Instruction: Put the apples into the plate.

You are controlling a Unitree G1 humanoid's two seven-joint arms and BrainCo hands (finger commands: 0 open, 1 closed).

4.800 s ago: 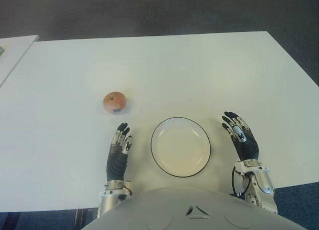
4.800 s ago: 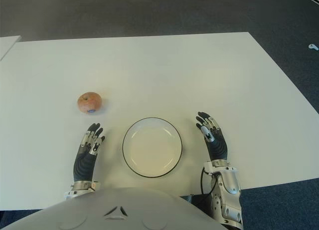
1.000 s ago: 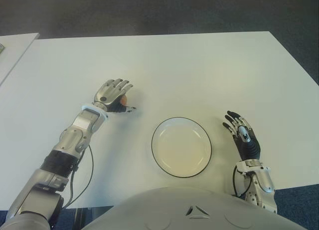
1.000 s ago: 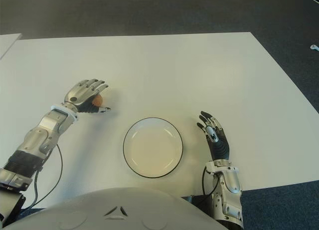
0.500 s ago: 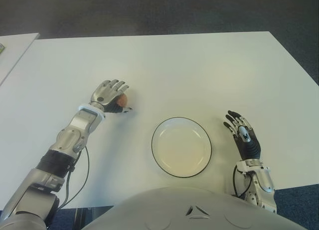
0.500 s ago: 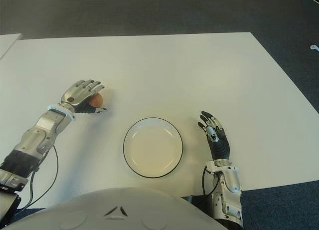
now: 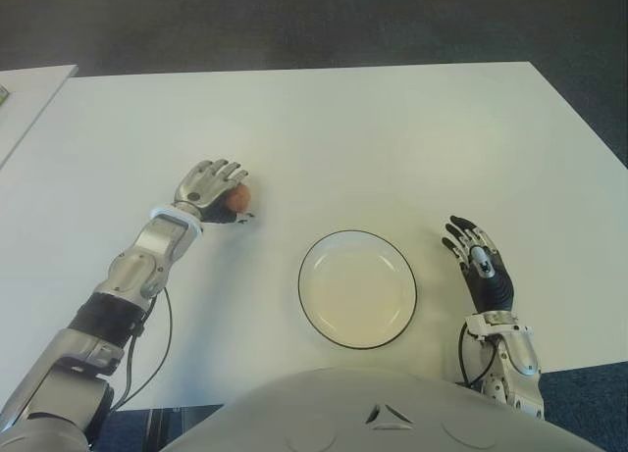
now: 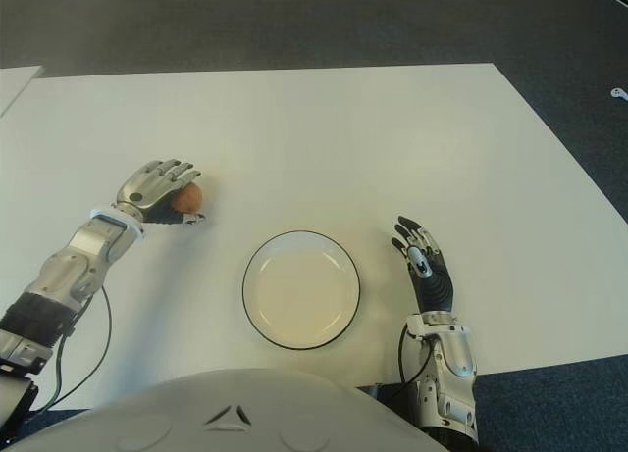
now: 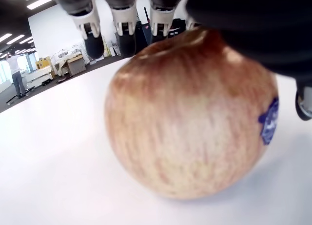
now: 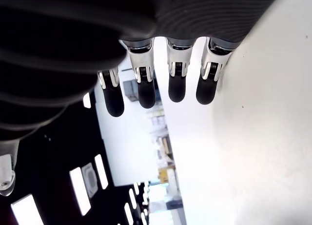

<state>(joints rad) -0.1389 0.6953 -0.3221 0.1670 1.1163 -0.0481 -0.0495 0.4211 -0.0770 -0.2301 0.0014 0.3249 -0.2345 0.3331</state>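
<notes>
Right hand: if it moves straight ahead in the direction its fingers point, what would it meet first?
Probably nothing: the right hand, fingers open, points away from the robot over bare table. The plate lies to its left, outside that line.

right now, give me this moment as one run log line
left hand: over apple, fingers not closed | apple: on table | plate: empty | right hand: open, right of plate
</notes>
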